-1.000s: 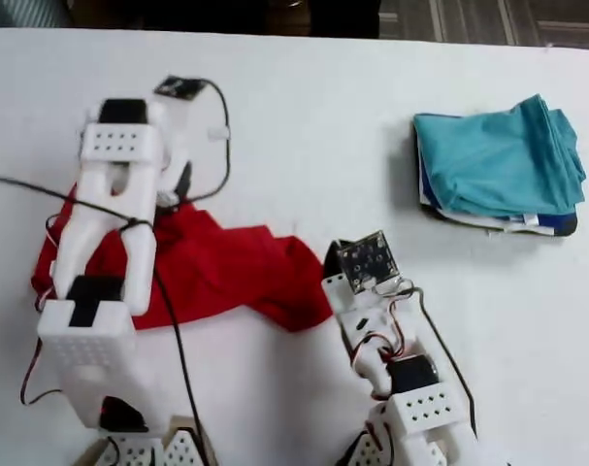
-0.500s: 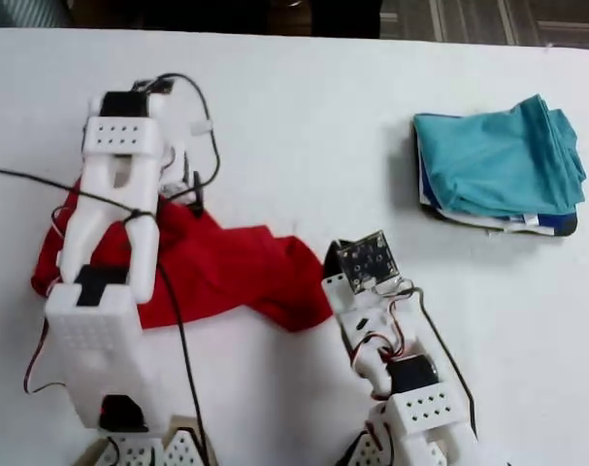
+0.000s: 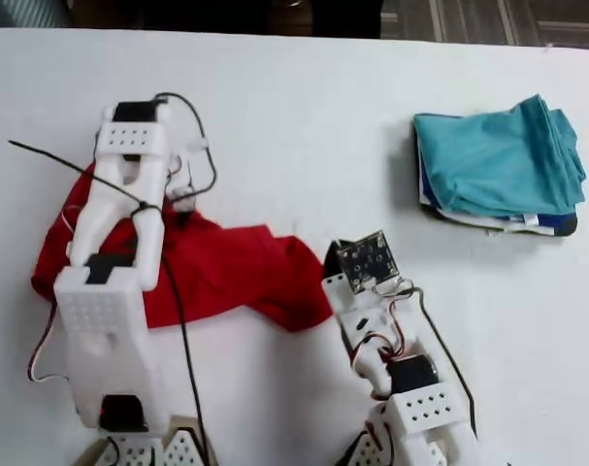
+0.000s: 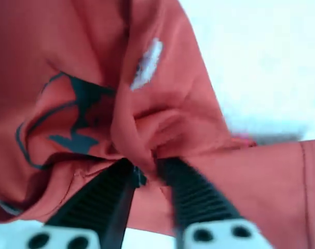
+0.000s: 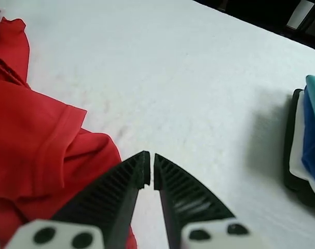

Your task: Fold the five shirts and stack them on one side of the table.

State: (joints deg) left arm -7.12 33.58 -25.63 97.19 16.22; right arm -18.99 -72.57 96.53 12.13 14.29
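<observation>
A crumpled red shirt (image 3: 226, 272) lies on the white table at the left. My left gripper (image 4: 148, 174) is shut on a bunched fold of the red shirt (image 4: 162, 114), beside its dark printed graphic (image 4: 79, 114). In the high view the left arm (image 3: 114, 252) stretches over the shirt's left part. My right gripper (image 5: 151, 174) is shut with nothing in it, just off the shirt's right edge (image 5: 48, 150), low over the bare table. A stack of folded shirts (image 3: 498, 170) with a teal one on top sits at the right.
The stack (image 5: 305, 140) lies ahead of the right gripper, across bare table (image 3: 323, 126). The right arm's base (image 3: 410, 408) stands at the front edge. Black cables (image 3: 187, 136) loop around the left arm.
The left arm has shifted only slightly, and the red cloth lies much as before. The right arm and the stack have stayed put.
</observation>
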